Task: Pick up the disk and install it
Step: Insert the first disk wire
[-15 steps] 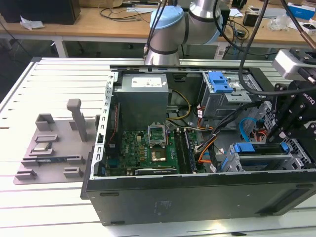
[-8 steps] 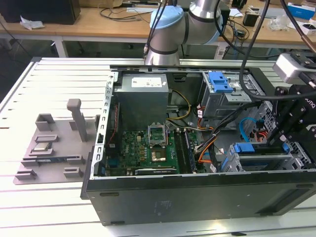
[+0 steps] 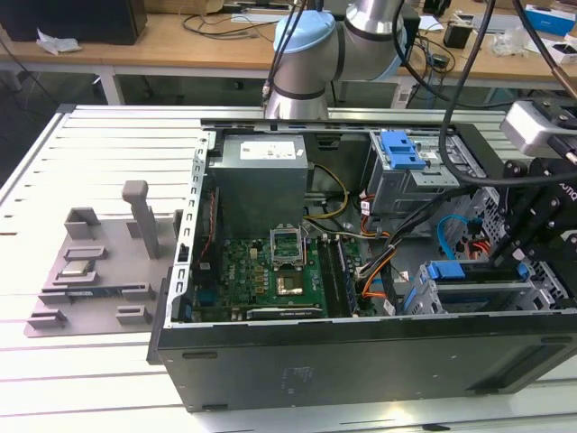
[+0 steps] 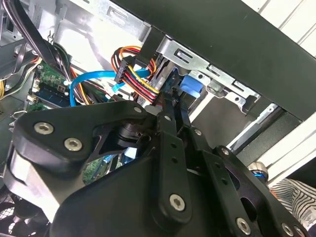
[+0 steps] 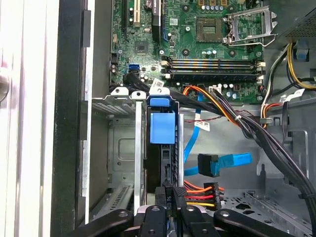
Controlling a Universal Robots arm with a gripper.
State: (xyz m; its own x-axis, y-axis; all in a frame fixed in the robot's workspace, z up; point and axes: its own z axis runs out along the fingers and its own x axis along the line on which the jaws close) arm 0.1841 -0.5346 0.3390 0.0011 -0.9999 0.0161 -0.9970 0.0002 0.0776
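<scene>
Blue-railed disk (image 5: 162, 148) standing edge-on in the drive cage (image 5: 121, 148).
Pinched between nearly closed hand (image 5: 168, 205); could jam against cage wall if tilted.

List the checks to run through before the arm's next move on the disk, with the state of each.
1. Disk inside the drive cage: ok, it stands on edge in a slot, blue rail showing.
2. End effector lined up with the disk: ok, it sits right at the disk's near end in the first wrist view.
3. Disk pushed fully home: cannot tell.
4. Power cable away from the end effector: not ok, the plug lies close beside it.
5. Blue cable out of the slot: ok, it lies loose beside the cage.
6. Case open for access: ok.
</scene>
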